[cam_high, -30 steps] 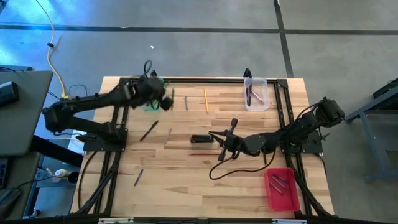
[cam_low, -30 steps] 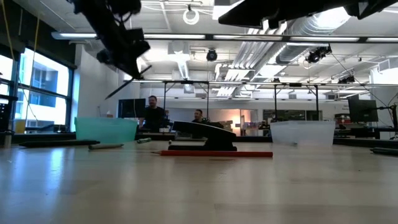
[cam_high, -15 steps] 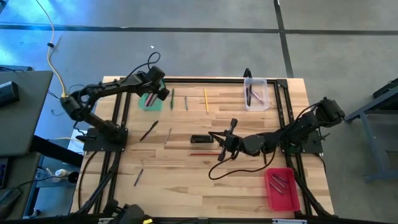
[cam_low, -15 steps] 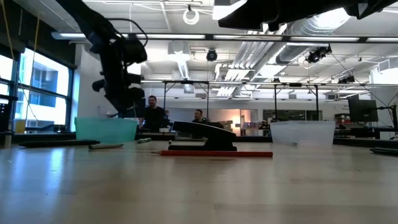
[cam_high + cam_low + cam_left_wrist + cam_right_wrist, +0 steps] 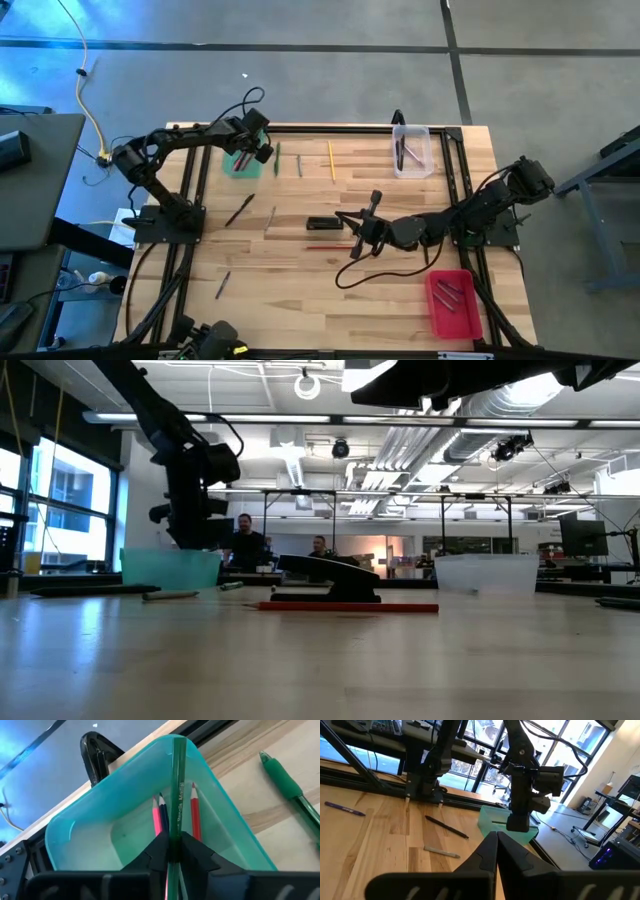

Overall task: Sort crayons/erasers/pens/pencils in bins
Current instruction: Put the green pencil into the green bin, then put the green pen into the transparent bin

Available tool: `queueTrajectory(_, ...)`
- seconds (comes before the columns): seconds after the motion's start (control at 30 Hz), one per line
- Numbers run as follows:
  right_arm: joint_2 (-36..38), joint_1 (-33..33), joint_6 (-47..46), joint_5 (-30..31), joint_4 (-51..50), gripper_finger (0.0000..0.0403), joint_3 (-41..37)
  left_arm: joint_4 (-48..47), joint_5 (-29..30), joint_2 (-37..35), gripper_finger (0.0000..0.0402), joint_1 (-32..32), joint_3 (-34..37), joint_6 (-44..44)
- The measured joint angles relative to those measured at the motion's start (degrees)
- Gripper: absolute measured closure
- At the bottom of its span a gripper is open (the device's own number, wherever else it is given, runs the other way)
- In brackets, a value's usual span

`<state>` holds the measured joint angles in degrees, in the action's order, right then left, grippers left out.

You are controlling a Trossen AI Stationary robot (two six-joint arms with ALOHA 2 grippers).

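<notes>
Left gripper (image 5: 172,851) over the green bin (image 5: 240,163) at the table's far left; fingers pinched tight on a green pencil (image 5: 177,790), which runs from between the fingertips out across the bin to its far rim. Inside the bin, under the held pencil: a pink pencil (image 5: 157,820), a dark blue one (image 5: 164,817) and a red pencil (image 5: 194,812), lying side by side along the bin floor. Just outside the bin on the wood, a green pen (image 5: 287,785). In the low view the left arm hangs above the bin's rim (image 5: 170,565). Right gripper (image 5: 496,851) sits near table centre, fingers closed to a point, nothing seen between them; beside it in the high view a black block (image 5: 323,223) and a red pencil on the table (image 5: 330,246). Further out on the wood: a yellow pencil (image 5: 331,160) and a grey pen (image 5: 298,165) near the far edge, a dark pen (image 5: 240,210) and a pale stick (image 5: 270,218) left of centre, a dark pen (image 5: 222,285) near the front left. Clear bin (image 5: 411,150) at far right holds dark pens; red bin (image 5: 453,303) at near right holds a few pens. People are visible in the room beyond the table (image 5: 245,540).
</notes>
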<state>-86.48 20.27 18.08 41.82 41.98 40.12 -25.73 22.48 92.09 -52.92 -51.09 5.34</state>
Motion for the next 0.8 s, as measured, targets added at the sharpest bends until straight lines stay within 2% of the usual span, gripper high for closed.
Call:
queueTrajectory(0.2,0.00,0.00,-0.08,0.00,-0.07,0.0403,0.00,-0.13,0.57,-0.47,0.0329,0.01,0.00,-2.19)
queueTrajectory(0.37,0.00,-0.02,-0.03,0.00,-0.20,0.0403,0.00,-0.16,2.56,-2.87,0.0325,0.39,0.00,-4.29)
queueTrajectory(0.63,0.00,-0.02,-0.01,0.00,-0.20,0.0403,0.00,-1.36,1.14,-12.47,0.0370,5.73,0.00,-10.34)
queueTrajectory(0.8,0.00,-0.40,-0.06,0.00,-0.20,0.0403,0.00,-2.31,-5.87,-18.95,0.0399,12.82,0.00,-11.06)
